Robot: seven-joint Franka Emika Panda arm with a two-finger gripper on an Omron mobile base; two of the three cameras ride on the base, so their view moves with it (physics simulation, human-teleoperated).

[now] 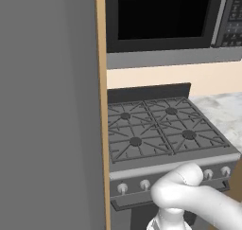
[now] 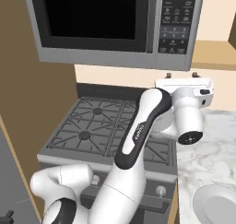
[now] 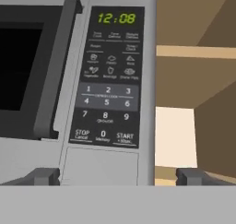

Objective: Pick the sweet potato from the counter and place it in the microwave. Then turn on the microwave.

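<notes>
so the gripper stands wide and holds nothing, its two dark tips level with the blank grey strip under the microwave button panel. the door is shut and its dark glass gives no look inside, so i cannot tell where the sweet potato is. the risk, as i judge it, is a press from these spread tips landing beside the small start key at the panel's lower right corner, or on the zero next to it, since the flat glossy keys sit close together. nearer, a round white plate lies at the front edge of the marbled stone desk; beside it is the matte grated stove, then the smooth grey-trimmed oven above.
</notes>
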